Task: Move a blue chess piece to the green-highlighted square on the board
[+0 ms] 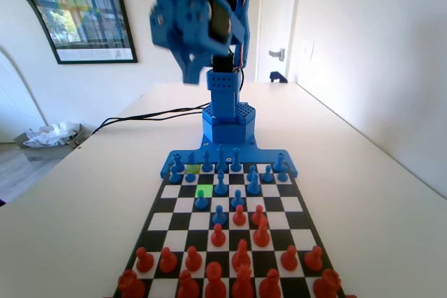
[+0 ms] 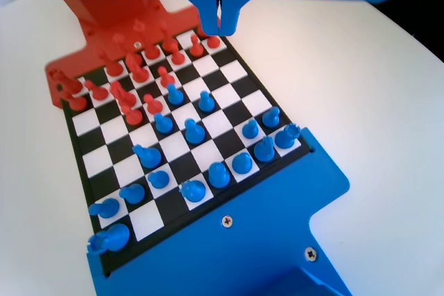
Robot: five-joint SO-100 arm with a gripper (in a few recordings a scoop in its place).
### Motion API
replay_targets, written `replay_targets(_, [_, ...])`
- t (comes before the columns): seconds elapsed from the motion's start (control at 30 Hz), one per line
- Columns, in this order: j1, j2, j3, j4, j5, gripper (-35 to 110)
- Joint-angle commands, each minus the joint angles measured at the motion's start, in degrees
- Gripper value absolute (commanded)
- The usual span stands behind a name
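While the tool [image 2: 220, 25] hangs high above the board [image 1: 299, 222], jaws closed and empty, the green-highlighted square [image 1: 204, 190] stays vacant; the blue chess piece [image 1: 201, 200] stands just at its 6 o'clock. Grasp and transfer remain.

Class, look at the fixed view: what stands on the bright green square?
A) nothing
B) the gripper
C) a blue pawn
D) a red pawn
A: the green square lies bare, with a blue pawn just in front of it on the next square and the gripper raised high above the board.
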Motion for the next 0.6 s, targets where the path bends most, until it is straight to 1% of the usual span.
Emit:
replay_targets(0.0, [1.3, 1.5, 1.8, -1.4, -0.4, 1])
replay_targets(0.23, [4.6, 1.2, 6.1, -3.6, -2.3, 1])
replay_targets(0.4, [6.4, -2.4, 8.1, -7.6, -1.7, 1])
replay_targets(0.57, [7.6, -4.4, 9.2, -8.9, -1.5, 1])
